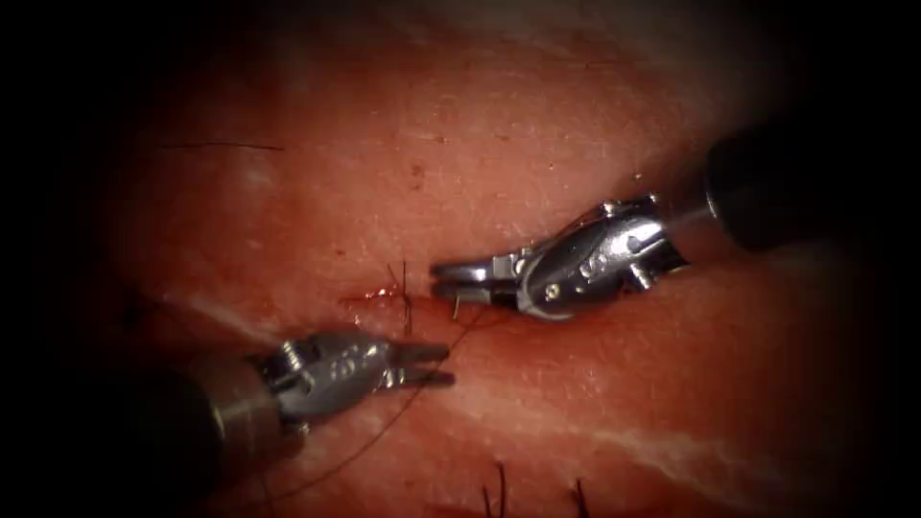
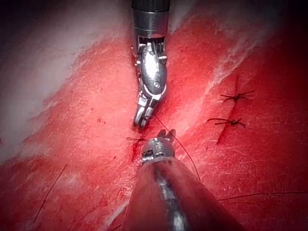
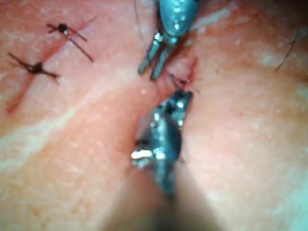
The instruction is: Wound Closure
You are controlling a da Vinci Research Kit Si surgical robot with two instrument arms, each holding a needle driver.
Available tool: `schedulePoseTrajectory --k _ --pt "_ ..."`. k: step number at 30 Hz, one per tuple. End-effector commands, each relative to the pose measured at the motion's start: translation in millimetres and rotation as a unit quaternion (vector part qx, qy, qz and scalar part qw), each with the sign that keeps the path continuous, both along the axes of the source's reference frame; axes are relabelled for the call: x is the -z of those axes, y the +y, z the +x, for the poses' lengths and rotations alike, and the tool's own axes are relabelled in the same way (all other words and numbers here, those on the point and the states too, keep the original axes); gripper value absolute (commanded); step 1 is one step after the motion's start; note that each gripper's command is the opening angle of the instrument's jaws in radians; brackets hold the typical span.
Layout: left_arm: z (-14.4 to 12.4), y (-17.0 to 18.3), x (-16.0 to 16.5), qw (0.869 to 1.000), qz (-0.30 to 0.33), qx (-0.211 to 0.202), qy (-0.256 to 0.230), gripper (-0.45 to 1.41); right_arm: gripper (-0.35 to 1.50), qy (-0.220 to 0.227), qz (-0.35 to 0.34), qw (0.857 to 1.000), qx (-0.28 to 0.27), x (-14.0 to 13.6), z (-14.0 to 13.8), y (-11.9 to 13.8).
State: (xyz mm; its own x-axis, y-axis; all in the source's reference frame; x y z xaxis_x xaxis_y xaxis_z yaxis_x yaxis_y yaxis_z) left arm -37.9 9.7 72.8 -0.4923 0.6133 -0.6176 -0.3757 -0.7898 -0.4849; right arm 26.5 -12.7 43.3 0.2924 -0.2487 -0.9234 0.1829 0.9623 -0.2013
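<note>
Thread (image 1: 422,388) beside empty left hand (image 1: 434,364), right hand (image 1: 443,279) above

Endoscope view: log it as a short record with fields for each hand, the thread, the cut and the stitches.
left steel hand: open, holds nothing, just below the cut
right steel hand: at the cut's right end; grip unclear
thin dark thread: runs from the right hand's tip past the left hand's tips
short red cut: in the pink pork tissue, one dark knotted stitch across it
finished dark stitches: two, apart from both hands
</note>
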Motion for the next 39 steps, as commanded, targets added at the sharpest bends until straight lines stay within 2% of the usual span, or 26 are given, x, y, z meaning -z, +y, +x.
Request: schedulePoseTrajectory --k 1,7,11,21,33,39 --pt "-0.7 -0.6 -0.7 1.000 0.002 0.000 -0.001 -0.10 -0.35 0.001 0.002 1.000 0.002 -0.5 0.3 -0.9" --pt "-0.8 -0.5 -0.7 1.000 0.002 0.000 -0.001 -0.08 -0.35 0.002 0.024 1.000 -0.006 -0.3 0.2 -0.3" --pt "-1.0 -0.4 -0.8 1.000 0.002 0.001 0.000 -0.01 -0.35 0.002 0.033 0.999 0.003 0.6 0.1 0.6" --pt "-1.2 0.6 -0.7 1.000 -0.004 0.000 0.002 -0.03 -0.35 0.008 0.051 0.998 0.030 2.7 0.3 2.7" --pt "-1.2 0.8 -1.7 1.000 -0.007 0.002 0.005 -0.05 -0.35 -0.016 0.079 0.992 0.097 2.6 2.1 5.1" --pt "-1.2 0.6 -1.9 1.000 -0.008 0.002 0.006 -0.05 -0.35 -0.020 0.084 0.991 0.102 2.8 2.1 5.9"
